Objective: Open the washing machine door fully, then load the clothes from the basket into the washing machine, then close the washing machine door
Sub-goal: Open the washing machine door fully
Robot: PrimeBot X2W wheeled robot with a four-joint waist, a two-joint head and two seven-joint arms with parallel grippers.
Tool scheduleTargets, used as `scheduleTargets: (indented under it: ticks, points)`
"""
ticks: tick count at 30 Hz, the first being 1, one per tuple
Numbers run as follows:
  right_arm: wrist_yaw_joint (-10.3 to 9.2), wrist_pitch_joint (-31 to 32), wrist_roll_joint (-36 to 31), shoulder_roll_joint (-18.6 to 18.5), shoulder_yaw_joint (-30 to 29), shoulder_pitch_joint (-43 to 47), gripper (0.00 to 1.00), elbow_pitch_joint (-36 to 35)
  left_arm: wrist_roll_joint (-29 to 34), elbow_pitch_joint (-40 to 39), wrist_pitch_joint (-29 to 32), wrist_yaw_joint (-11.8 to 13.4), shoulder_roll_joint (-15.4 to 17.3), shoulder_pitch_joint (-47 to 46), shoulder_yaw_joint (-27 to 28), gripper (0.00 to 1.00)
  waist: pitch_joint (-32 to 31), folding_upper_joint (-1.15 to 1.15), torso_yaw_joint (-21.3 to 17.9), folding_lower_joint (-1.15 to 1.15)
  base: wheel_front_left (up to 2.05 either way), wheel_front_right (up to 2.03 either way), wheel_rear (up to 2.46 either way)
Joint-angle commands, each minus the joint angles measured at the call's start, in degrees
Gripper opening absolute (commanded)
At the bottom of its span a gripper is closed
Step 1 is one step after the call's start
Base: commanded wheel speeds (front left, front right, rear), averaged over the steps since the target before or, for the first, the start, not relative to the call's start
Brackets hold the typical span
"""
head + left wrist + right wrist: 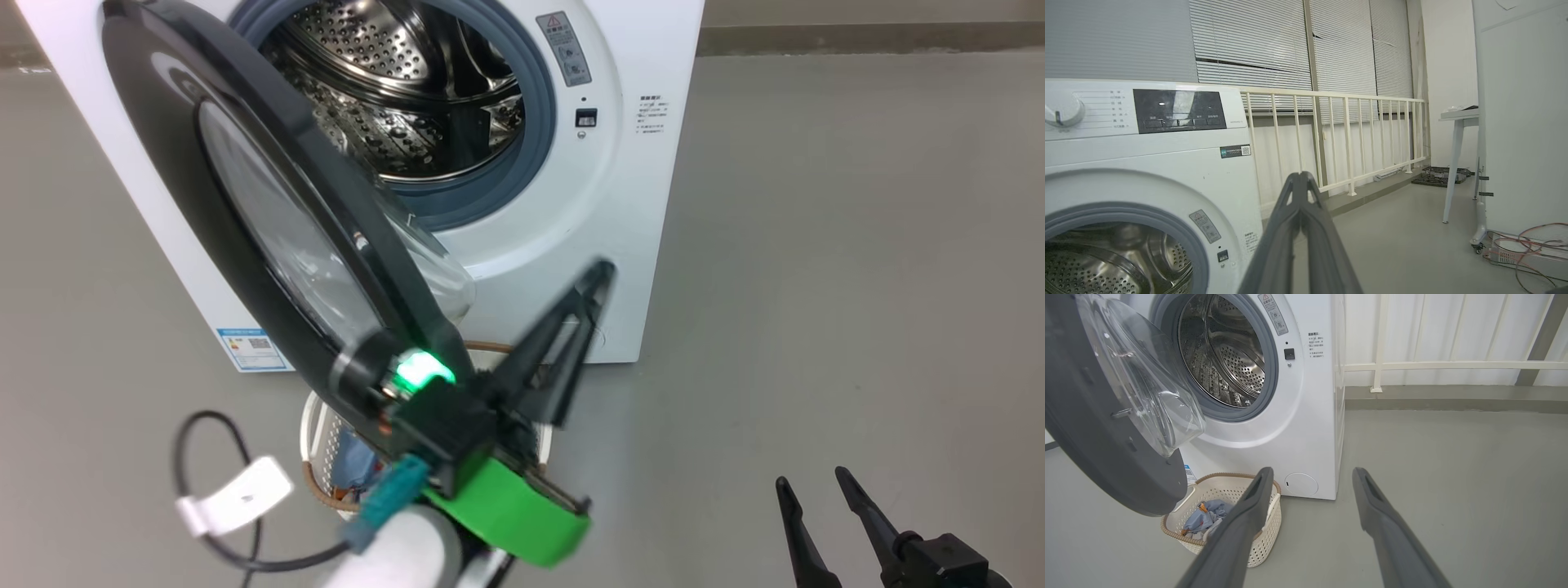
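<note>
Opening the washing machine door (269, 229) looks half done, so the left gripper (600, 273), pinched together and empty, should push its rim wider while the right gripper (812, 482) gapes empty.

The washing machine (620, 204) bears a warning-triangle sticker (563, 47); a blue energy label (251, 349); print too small to read.

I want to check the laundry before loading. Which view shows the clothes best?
Right wrist view: the clothes lie uncovered in the basket. Head view: a blue sliver beneath the washing machine door. Left wrist view aims higher, at the control panel.
</note>
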Motion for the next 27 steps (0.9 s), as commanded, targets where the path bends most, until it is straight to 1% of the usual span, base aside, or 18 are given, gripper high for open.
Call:
scheduleTargets:
  ticks: [1, 5, 8, 12, 20, 27]
  points:
    - [0.09, -0.5, 0.0, -0.5, 1.6, -1.4, 1.00, -1.2, -0.6, -0.8, 0.6, 0.6, 0.7, -0.6, 1.1, 0.00, 0.1, 0.00, -0.1, 0.00, 0.00, 0.00, 0.00]
    - [0.09, -0.5, -0.1, -0.5, 1.3, -1.3, 1.00, -1.4, -2.7, 2.4, 2.9, 2.2, 0.7, 1.5, -2.2, 0.00, 0.4, 0.00, -0.1, 0.00, 0.00, 0.00, 0.00]
    - [0.09, -0.5, -0.3, -0.5, 1.2, -1.3, 1.00, -1.5, -3.3, 5.8, 3.2, 3.5, 0.7, 2.6, -3.2, 0.00, 0.7, 0.00, -0.1, 0.00, 0.00, 0.00, 0.00]
    - [0.09, -0.5, -1.1, -0.5, 1.0, -1.6, 1.00, -1.7, -4.2, 10.8, 2.5, 5.0, 0.7, 2.6, -2.8, 0.00, 1.0, 0.00, -0.2, 0.00, 0.00, 0.00, 0.00]
    - [0.09, -0.2, -1.2, -0.5, 0.7, -2.2, 1.00, -1.6, -7.2, 18.5, -0.5, 6.9, 0.7, 0.1, -1.3, 0.00, 1.4, 0.00, -0.8, 0.00, 0.00, 0.00, 0.00]
    - [0.09, -0.2, -1.0, -0.5, 0.4, -2.6, 1.00, -2.0, -10.7, 22.9, -1.4, 9.9, 0.7, -1.9, -0.7, 0.00, 2.2, 0.00, -1.1, 0.00, 0.00, 0.00, 0.00]
